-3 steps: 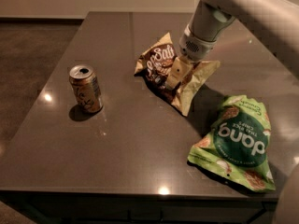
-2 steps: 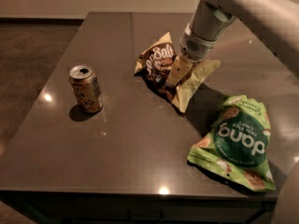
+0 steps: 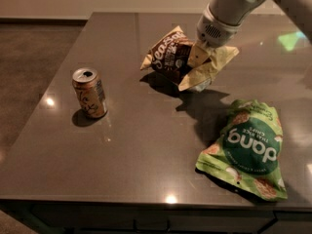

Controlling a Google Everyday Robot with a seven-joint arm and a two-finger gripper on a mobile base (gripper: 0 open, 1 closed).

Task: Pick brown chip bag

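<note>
The brown chip bag (image 3: 170,55), dark brown and pale yellow with white script lettering, hangs crumpled a little above the dark table (image 3: 146,145) at the back centre, with its shadow on the surface beneath it. My gripper (image 3: 197,58) comes down from the upper right and is shut on the bag's middle, where the foil bunches around it. The arm's grey wrist (image 3: 214,28) is just above the bag.
A tan drink can (image 3: 89,92) stands upright at the left of the table. A bright green "dang" bag (image 3: 249,147) lies flat at the front right near the table's edge. The floor drops away to the left.
The gripper has risen with the brown chip bag in it. The bag now sits higher than before and its shadow has spread beneath it. The can and the green bag have not moved.
</note>
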